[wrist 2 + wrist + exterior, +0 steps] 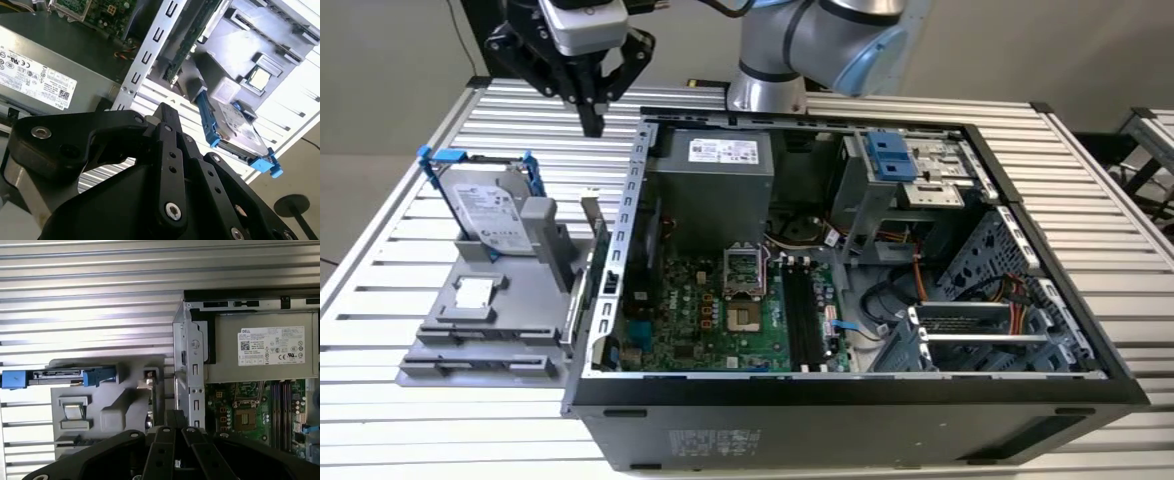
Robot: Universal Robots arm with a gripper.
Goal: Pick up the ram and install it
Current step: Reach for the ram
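Nearest in exterior view: open computer case [854, 410], motherboard [707, 330] lying flat inside. Further back, on exterior view's left, grey holder [480, 325] on slatted table [1121, 250], hard drive [487, 205] propped in it. Ram [189, 42] at near end of that holder, untouched. Farthest back: gripper [594, 118] hovering up above holder's far end, fingers pinched together, nothing held, well apart from ram.

arm [787, 50]: elbow bent | gripper [594, 125]: pointing down | jaws: pressed together, empty
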